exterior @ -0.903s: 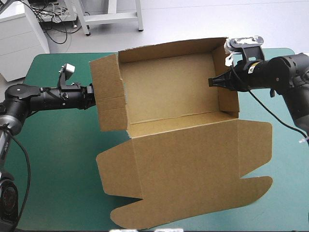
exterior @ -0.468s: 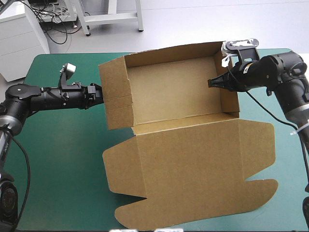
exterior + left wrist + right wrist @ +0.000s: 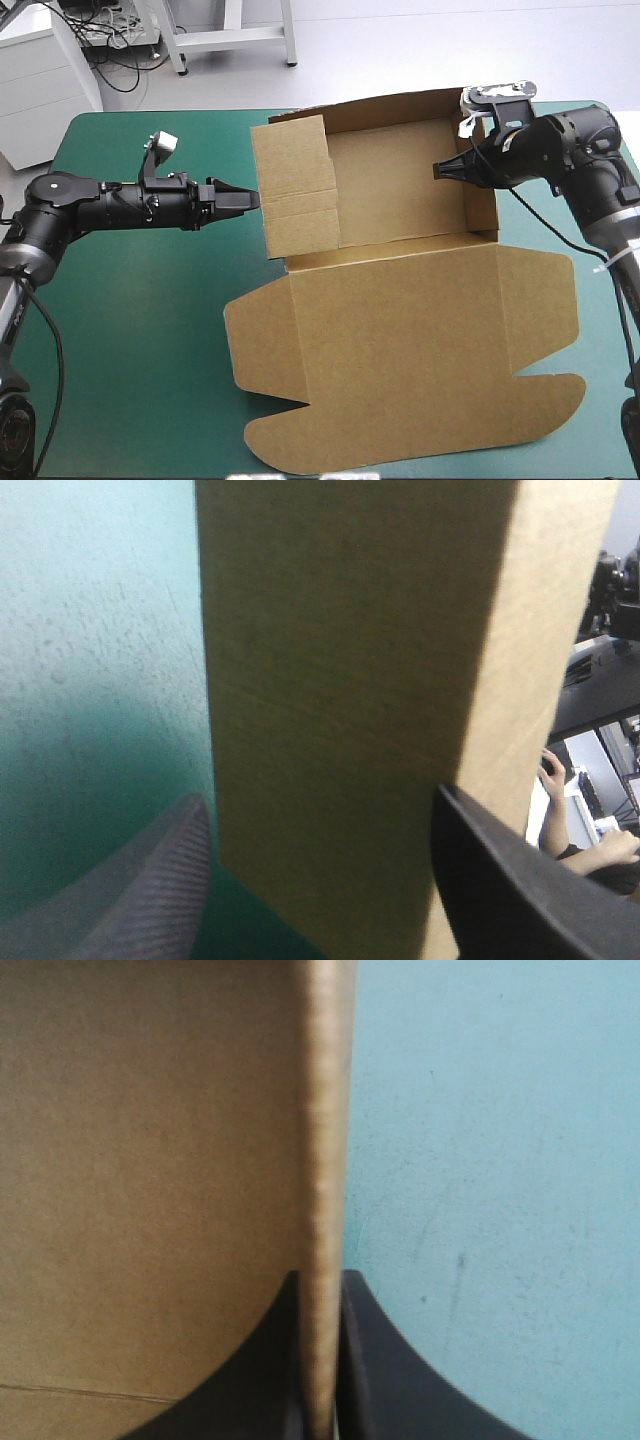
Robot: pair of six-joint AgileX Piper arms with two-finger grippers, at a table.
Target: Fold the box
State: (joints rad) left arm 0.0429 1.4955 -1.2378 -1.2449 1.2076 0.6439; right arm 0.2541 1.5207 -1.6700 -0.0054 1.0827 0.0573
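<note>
Since the earlier frames the left end effector has advanced, swinging the left side wall of the box inward; the box has slid slightly right. This end effector is released, fingers spread, apparently pushing rather than gripping. The right end effector is clenched on the right side wall, anchoring the box against that push. The box lies centre-right on the teal-green worktop: brown board, rear wall upright, lid panel flat toward the near edge.

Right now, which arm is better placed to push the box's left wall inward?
Probably the left: the left gripper is open, with the left wall of the box just ahead of it. The right gripper is shut on the right wall.
</note>
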